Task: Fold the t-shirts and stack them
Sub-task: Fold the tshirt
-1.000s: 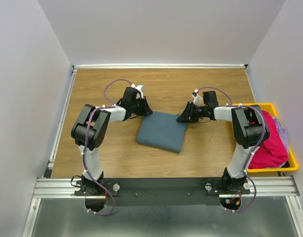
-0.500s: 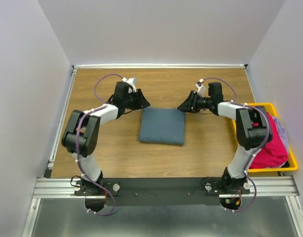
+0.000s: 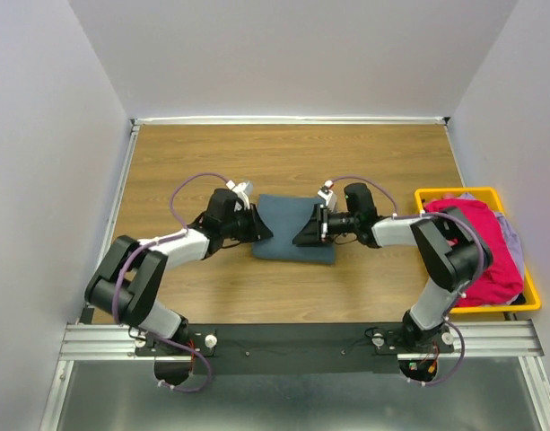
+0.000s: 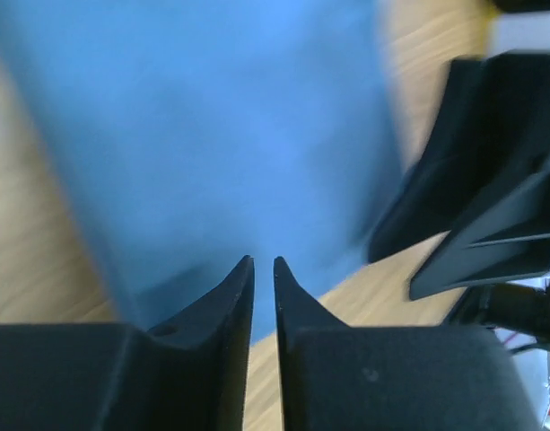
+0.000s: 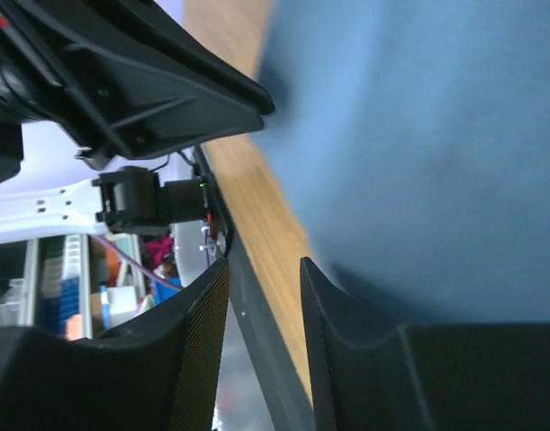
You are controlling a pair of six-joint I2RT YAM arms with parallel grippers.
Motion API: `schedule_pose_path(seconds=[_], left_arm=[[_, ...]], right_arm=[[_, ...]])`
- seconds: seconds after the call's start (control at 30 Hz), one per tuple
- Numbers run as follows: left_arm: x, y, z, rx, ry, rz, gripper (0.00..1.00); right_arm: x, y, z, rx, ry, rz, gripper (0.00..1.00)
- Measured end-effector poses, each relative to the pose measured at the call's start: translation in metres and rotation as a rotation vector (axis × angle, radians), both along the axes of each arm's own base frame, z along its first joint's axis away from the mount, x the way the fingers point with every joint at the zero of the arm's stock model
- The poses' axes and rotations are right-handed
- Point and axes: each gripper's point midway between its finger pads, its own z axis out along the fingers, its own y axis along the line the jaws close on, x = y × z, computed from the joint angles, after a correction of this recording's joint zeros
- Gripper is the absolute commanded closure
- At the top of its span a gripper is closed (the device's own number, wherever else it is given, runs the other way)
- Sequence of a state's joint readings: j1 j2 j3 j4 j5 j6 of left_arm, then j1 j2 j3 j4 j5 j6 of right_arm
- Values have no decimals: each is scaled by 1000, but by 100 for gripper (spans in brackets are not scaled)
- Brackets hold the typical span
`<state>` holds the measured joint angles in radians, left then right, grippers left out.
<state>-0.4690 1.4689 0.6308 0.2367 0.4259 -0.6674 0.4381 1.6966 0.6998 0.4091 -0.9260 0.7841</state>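
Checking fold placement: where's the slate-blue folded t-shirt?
Top view: the folded slate-blue cloth t-shirt lies centrally, left gripper at its left edge, right gripper over its right half.

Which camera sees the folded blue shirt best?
The top camera. It shows almost all of the folded blue shirt, so you can see its shape. The left wrist and right wrist cameras show only blurry close-up patches of it.

A rectangular brown wood-grain table (image 3: 283, 153), enclosed by plain pale grey walls (image 3: 292, 54), carries a yellow plastic bin (image 3: 433, 192) at its right edge beside the right wall, with a ribbed aluminium rail (image 3: 104, 339) running along its near edge.
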Motion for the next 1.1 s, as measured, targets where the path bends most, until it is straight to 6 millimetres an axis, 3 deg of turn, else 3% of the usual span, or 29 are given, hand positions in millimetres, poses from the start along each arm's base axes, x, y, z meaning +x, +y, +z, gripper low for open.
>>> schedule_pose_path(seconds=[0.13,0.2,0.43,0.53,0.63,0.73,0.83,0.93,1.03,1.1], left_arm=[[-2,12,-41,47,117,55,97],[0,16,-53,43,157,82,98],[8,24,-53,-8,164,124,98],[7,26,-50,-9,157,128,82],[7,31,-41,-2,139,143,67],[10,39,-20,8,82,172,58],[15,47,13,4,-19,209,54],[18,55,44,-7,-113,245,49],[18,61,65,-16,-180,274,46],[16,66,73,-13,-206,288,45]], right_arm=[[0,5,-37,-21,72,3,60],[1,5,-53,-30,103,1,62],[10,-5,-57,34,104,22,62],[13,-8,-53,30,98,10,61],[13,-6,-43,7,92,-5,61],[14,4,-19,8,45,1,60],[8,31,17,44,-47,51,60],[1,53,31,67,-86,89,60],[-4,67,19,65,-71,106,60],[-1,71,-11,29,-9,85,60]])
